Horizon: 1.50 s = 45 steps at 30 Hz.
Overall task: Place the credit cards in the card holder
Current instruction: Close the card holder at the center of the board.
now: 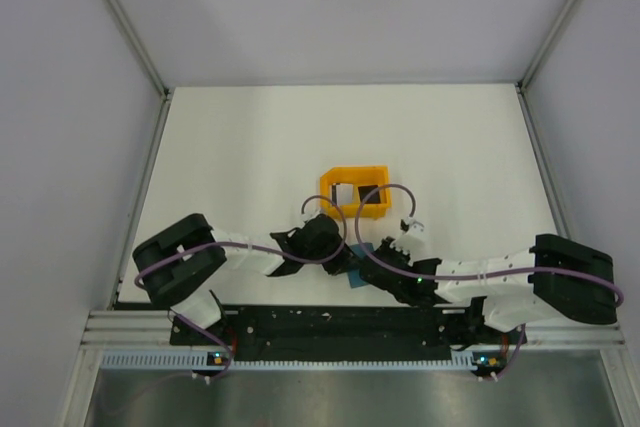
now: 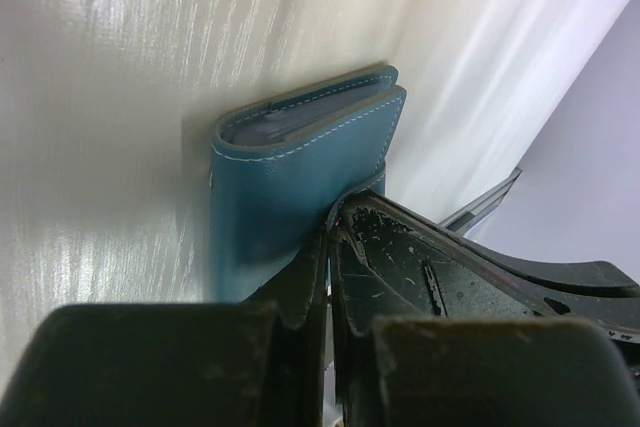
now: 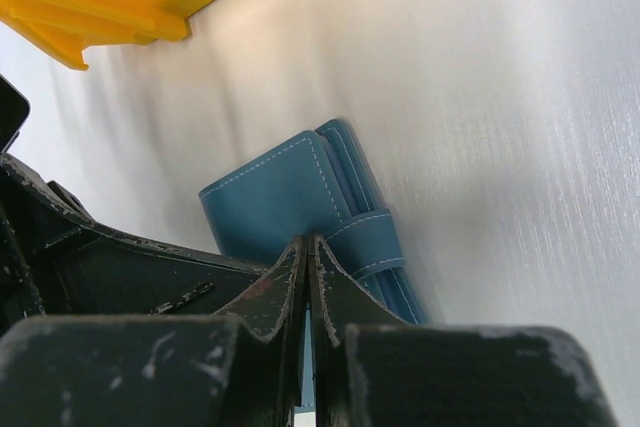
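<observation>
Both arms meet low on the white table (image 1: 250,137), tips almost nose to nose, with the metal rail (image 1: 140,330) at the near edge close behind them. Just beyond the tips stands the orange tray (image 1: 355,192). Past it, and out to either side of the jaws, the tabletop runs bare to the walls, so the room lies ahead and sideways, not behind.

The card holder (image 2: 290,177) lies flat on the table squarely between the two grippers. The left gripper (image 2: 330,222) is clenched, its fingers pressed together with barely a slit, tips butting the holder's near edge. The right gripper (image 3: 305,245) is clamped just as tight, its tips at the holder's edge right where the strap (image 3: 372,242) wraps round. Whether either pair has a thin layer of the cover nipped, I cannot tell.

From above the holder is only a sliver of blue, mostly covered by the two grippers. In both wrist views its near part vanishes under the fingers. Grey layers show in its folded edge; whether those are the credit cards or just pockets is not clear.
</observation>
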Each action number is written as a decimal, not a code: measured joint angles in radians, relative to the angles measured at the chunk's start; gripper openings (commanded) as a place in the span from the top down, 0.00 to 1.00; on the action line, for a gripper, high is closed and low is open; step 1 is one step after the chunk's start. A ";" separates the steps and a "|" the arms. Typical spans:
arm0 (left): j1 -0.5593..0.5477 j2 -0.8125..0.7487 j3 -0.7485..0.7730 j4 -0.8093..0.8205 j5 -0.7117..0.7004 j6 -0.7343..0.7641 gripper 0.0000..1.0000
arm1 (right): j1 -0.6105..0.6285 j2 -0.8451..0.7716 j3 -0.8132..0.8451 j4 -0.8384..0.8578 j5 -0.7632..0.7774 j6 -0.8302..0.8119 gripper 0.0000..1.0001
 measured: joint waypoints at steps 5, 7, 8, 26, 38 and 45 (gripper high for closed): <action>0.000 0.013 -0.010 0.036 0.011 -0.035 1.00 | 0.001 0.021 0.048 -0.077 0.007 -0.021 1.00; 0.001 0.017 -0.010 0.039 0.014 -0.042 1.00 | 0.001 0.031 0.064 -0.100 0.011 -0.023 1.00; 0.001 0.019 -0.011 0.044 0.016 -0.046 1.00 | 0.001 0.035 0.070 -0.110 0.012 -0.030 1.00; 0.003 0.029 -0.016 0.054 0.022 -0.063 1.00 | 0.008 0.054 0.093 -0.138 0.025 -0.065 0.96; -0.020 0.000 0.221 -0.369 -0.120 0.202 0.72 | -0.109 -0.283 0.051 -0.284 -0.161 -0.288 0.61; 0.006 -0.092 0.272 -0.580 -0.225 0.392 0.51 | -0.349 -0.502 0.065 -0.370 -0.285 -0.466 0.42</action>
